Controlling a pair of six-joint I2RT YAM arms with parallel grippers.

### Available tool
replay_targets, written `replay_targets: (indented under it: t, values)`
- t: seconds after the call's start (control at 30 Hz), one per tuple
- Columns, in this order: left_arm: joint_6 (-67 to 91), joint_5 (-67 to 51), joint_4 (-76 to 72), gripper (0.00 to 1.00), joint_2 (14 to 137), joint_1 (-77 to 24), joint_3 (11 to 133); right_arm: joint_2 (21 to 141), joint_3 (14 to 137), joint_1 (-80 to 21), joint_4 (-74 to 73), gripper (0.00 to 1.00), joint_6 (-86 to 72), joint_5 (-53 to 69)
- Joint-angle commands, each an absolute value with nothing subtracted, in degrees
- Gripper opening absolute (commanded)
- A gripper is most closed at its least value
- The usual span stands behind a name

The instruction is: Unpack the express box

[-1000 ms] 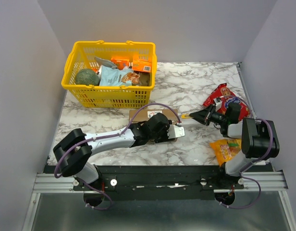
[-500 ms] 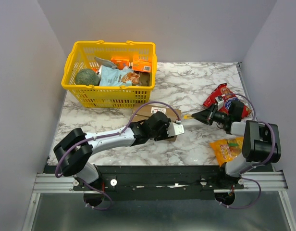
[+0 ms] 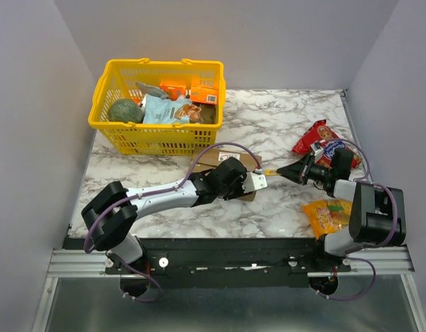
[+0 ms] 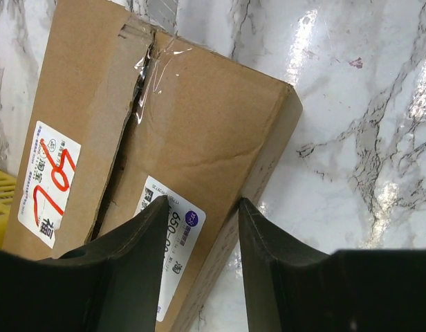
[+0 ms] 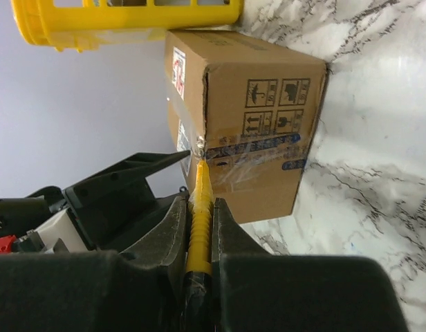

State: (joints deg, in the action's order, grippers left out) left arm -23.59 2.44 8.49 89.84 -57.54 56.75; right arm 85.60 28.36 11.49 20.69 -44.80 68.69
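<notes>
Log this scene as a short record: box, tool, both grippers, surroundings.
box: brown corrugated cardboard express box, on the marble table, top seam partly split
tool: yellow-handled cutter, tip at the box's taped end edge
right gripper: shut on the cutter
left gripper: gripping the box's labelled top edge
nearby: yellow plastic basket beyond the box; red snack bag and orange snack bag by the right arm

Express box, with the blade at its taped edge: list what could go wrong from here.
1. The left end effector is clamping the express box only by one edge. A push from the yellow cutter held in the right end effector may slide the box across the marble table.
2. The blade tip sits close to the left fingers, so a slip might strike them.
</notes>
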Motion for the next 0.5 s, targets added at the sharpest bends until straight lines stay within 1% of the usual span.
replay_targets:
  t: [0.0,0.03,0.07,0.23,0.27,0.3,0.33,0.37,0.47]
  values:
    - [-20.7,6.2,6.9,0.28,91.8,-56.0,57.0,84.3,22.9,10.5,28.1,0.0,-55.7,78.2]
    - [-20.2,6.4,6.8,0.29,91.8,-56.2,57.1,84.5,22.7,10.5,30.5,0.0,-56.9,77.9]
    - [-20.0,6.4,6.7,0.29,92.0,-56.3,57.1,84.4,22.8,10.5,29.1,0.0,-56.5,77.6]
    - [-19.6,8.0,5.9,0.29,92.6,-56.6,57.5,83.9,27.8,10.5,11.2,0.01,-41.3,76.3]
    - [-19.3,8.2,6.2,0.29,92.9,-56.6,57.7,83.8,28.6,10.5,3.4,0.01,-38.1,75.5]
    - [-19.1,8.3,6.4,0.29,93.2,-56.6,58.3,83.6,29.0,10.6,1.4,0.0,-34.1,75.4]
    - [-18.8,8.7,6.4,0.29,93.5,-56.5,58.4,83.4,29.4,10.5,0.2,0.0,-32.7,75.5]
    - [-18.5,8.8,6.2,0.28,93.6,-56.5,58.6,83.2,30.3,10.5,-4.1,0.01,-31.4,75.2]
    - [-18.1,8.5,6.2,0.28,93.8,-56.5,59.2,83.0,31.1,10.5,-7.7,0.0,-29.3,75.5]
